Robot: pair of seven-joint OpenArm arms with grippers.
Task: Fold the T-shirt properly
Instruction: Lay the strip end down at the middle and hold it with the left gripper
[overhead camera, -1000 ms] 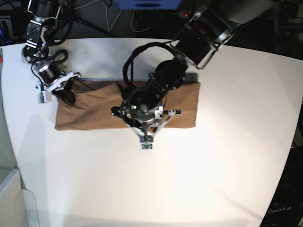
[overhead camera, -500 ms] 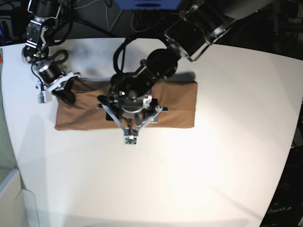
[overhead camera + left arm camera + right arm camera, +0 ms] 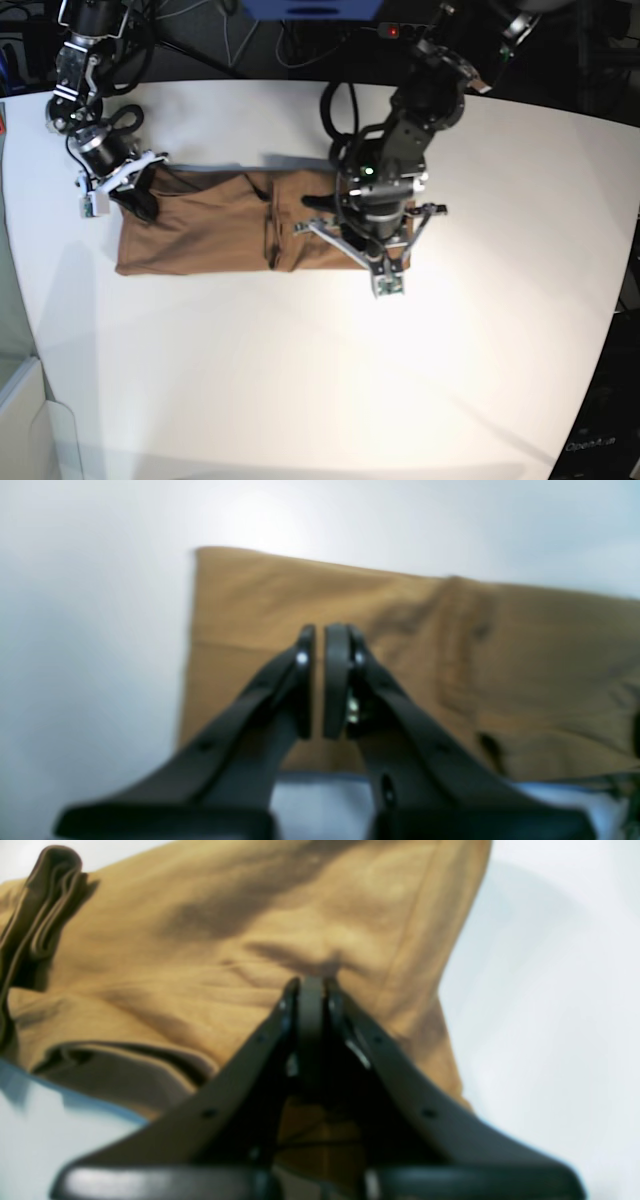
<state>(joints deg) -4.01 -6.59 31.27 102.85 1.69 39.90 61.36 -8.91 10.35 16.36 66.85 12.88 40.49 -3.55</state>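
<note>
Lying flat, T-shirt [image 3: 200, 235] covers white table [image 3: 330, 380].

Premises appear to be a robotics laboratory. A broad white, round-edged worktable [image 3: 480, 380] stands against a dark surround. Loose black cables [image 3: 190, 30] trail along the far edge, beside a small red indicator light [image 3: 392, 31]. A blue rectangular panel [image 3: 310, 8] sits far centre.

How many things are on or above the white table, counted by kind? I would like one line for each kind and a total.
T-shirt: 1
Robot grippers: 2, the left gripper and the right gripper
Total: 3
</note>
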